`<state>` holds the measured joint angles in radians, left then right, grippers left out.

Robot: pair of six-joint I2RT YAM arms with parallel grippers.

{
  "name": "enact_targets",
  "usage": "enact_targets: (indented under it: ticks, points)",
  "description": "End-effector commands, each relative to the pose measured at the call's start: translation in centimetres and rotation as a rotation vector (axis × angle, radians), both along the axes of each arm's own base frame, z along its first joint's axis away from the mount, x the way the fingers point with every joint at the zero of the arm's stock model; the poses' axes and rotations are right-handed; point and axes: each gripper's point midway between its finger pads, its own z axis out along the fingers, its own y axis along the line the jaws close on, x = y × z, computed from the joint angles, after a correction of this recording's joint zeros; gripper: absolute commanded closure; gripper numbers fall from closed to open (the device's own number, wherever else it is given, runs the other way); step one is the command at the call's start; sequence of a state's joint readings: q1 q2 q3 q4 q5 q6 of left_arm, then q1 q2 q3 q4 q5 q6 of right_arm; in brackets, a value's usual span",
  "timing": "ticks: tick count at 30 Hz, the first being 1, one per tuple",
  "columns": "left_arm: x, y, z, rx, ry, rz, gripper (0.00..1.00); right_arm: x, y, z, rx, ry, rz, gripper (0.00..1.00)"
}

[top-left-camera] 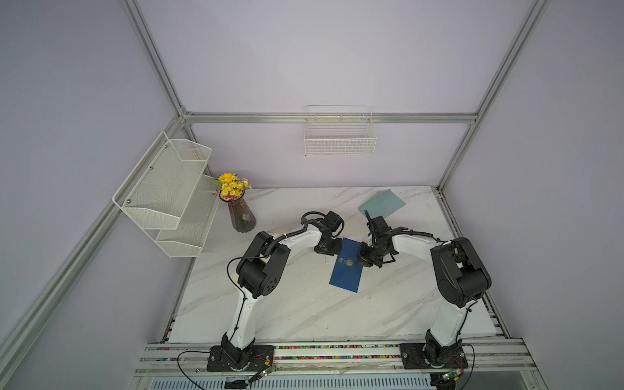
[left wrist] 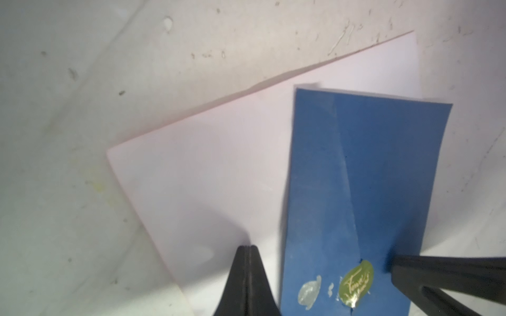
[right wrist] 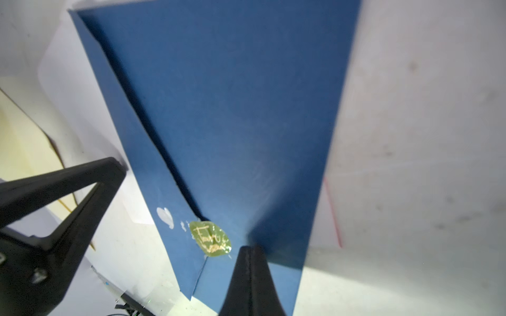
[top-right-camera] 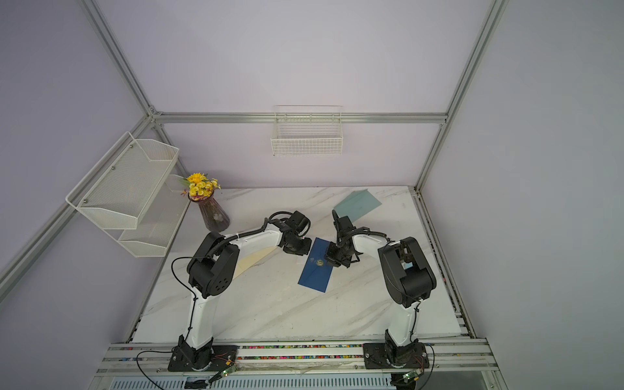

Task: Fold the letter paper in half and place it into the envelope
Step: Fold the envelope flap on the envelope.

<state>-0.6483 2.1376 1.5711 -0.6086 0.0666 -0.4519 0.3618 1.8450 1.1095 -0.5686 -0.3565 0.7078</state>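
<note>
A dark blue envelope (top-left-camera: 347,273) (top-right-camera: 315,275) with a gold sticker (right wrist: 210,239) lies mid-table, flap side up. The pale letter paper (left wrist: 205,164) lies flat beside it and runs beneath it, its folded state unclear. My left gripper (left wrist: 247,247) (top-left-camera: 337,250) is shut, tips resting on the paper just beside the envelope (left wrist: 369,177). My right gripper (right wrist: 250,247) (top-left-camera: 361,259) is shut, tips on the envelope's body near the sticker. The flap is not pinched. The flap's free edge casts a shadow and looks slightly raised.
A light blue-green sheet (top-left-camera: 381,202) lies at the back right of the marble table (top-left-camera: 304,304). A cream sheet (top-right-camera: 251,261) lies under the left arm. A vase of yellow flowers (top-left-camera: 241,216) and a mesh shelf (top-left-camera: 169,196) stand back left. A wire basket (top-left-camera: 339,138) hangs on the wall.
</note>
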Motion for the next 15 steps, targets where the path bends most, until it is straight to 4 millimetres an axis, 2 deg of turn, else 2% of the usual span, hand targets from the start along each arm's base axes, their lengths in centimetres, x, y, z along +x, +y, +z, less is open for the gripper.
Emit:
enact_targets:
  ticks: [1, 5, 6, 8, 12, 14, 15]
  points:
    - [-1.3, 1.5, -3.5, 0.082, 0.077, -0.013, 1.0, -2.3, -3.8, -1.3, -0.201, 0.078, 0.001, 1.0]
    - [-1.9, 1.8, -4.2, 0.09, 0.096, -0.016, 1.0, -1.2, -2.3, 1.7, -0.117, -0.001, 0.041, 1.0]
    - [-2.0, 1.9, -4.3, 0.092, 0.098, -0.017, 1.0, -1.2, -1.8, 2.4, -0.089, -0.015, 0.045, 0.96]
    - [-2.2, 2.1, -4.5, 0.095, 0.104, -0.018, 1.0, -1.0, -0.8, 3.8, -0.023, -0.047, 0.06, 0.83]
    - [-2.5, 2.3, -4.6, 0.091, 0.107, -0.016, 1.0, -1.5, 2.0, 5.4, 0.078, -0.089, 0.112, 0.36]
    - [-2.6, 2.4, -4.6, 0.091, 0.109, -0.017, 1.0, -2.0, 3.4, 5.2, 0.077, -0.091, 0.158, 0.22]
    - [-2.5, 2.4, -4.7, 0.091, 0.11, -0.015, 1.0, -2.1, 4.0, 5.1, 0.078, -0.091, 0.178, 0.2]
